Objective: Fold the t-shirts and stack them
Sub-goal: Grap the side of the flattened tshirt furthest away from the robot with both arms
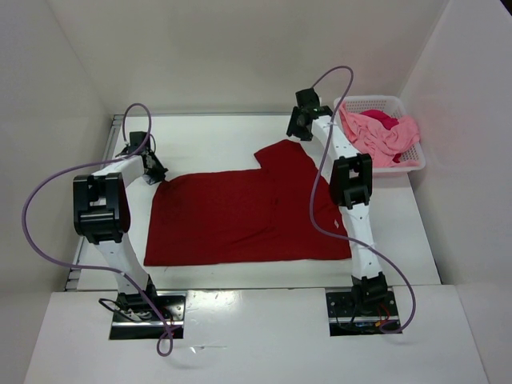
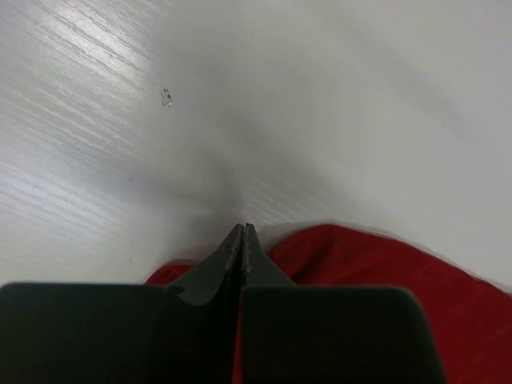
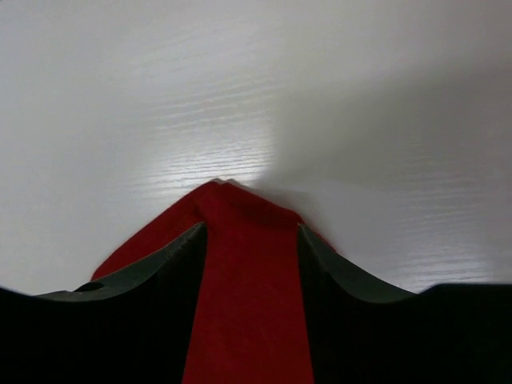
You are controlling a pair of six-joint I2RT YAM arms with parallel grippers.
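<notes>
Your left hand [image 1: 154, 171] is pressed together, pinching the far left corner of the dark red shirt [image 1: 240, 216], which lies spread on the counter [image 1: 208, 140]. Your right hand [image 1: 301, 126] is half open, fingers straddling a red fold at the far edge. The light pink shirt [image 1: 392, 140] and the magenta shirt [image 1: 381, 118] sit in the basket [image 1: 410, 162].

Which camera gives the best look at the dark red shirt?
The top external view: the dark red shirt lies spread across the table, nearly all visible. The left wrist view catches only a curved edge; the right wrist view only a close-up strip.
</notes>
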